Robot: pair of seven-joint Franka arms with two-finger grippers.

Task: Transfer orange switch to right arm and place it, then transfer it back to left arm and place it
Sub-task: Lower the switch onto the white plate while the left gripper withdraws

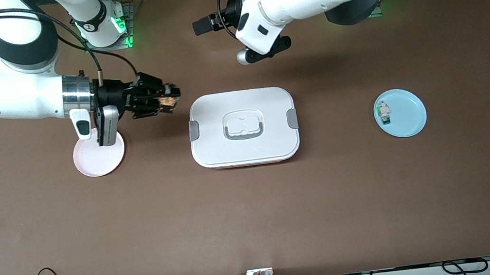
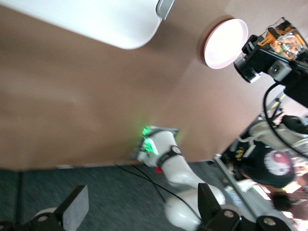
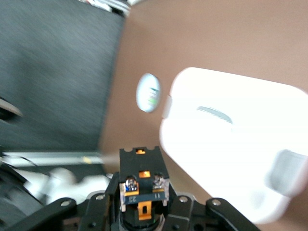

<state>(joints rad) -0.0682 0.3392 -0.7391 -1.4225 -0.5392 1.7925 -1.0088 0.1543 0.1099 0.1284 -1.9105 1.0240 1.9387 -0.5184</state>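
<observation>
Now | orange switch [image 1: 169, 101] clamped in right tool [image 1: 163, 102] | beside box [image 1: 243, 128]

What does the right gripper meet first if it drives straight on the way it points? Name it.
Probably the box. The right gripper, shut on the orange switch, points along the table toward the box's end. It is up in the air, so its height against the lid is unclear; it might pass just over.
</observation>
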